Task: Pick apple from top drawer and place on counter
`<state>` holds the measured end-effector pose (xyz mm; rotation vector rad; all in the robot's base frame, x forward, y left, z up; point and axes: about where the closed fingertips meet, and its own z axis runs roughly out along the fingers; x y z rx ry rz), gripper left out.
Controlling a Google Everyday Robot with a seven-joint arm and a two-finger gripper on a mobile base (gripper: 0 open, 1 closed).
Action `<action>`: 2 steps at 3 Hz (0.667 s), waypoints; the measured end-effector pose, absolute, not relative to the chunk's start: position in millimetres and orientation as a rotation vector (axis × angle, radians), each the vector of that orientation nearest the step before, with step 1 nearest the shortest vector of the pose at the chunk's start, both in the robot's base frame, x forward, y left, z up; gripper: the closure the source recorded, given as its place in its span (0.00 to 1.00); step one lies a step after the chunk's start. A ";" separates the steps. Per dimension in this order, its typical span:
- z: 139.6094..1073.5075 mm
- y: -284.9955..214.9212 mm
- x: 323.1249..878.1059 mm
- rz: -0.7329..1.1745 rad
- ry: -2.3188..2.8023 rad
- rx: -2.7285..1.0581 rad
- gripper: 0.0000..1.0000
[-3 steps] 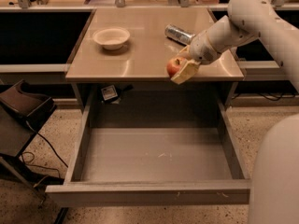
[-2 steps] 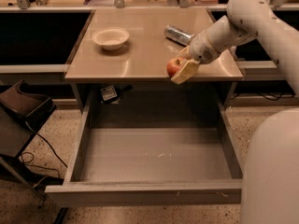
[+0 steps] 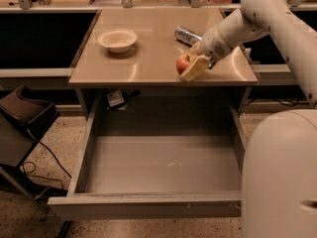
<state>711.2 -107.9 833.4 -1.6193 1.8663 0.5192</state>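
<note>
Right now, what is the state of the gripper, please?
Gripper: jaws closed on the apple, at the front right part of the counter.

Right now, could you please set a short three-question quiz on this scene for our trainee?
1. True or false: the apple lies in the drawer.
2. Which sits nearer the gripper: A, the bowl, or B, the can?
3. Fill in: the gripper holds the apple over the ____.

Key: 1 false, the gripper holds it; 2 B; 3 counter.
</note>
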 end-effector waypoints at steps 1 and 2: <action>819.0 -104.2 737.7 0.602 1.933 -1.566 1.00; 818.6 -104.8 743.5 0.628 1.955 -1.545 1.00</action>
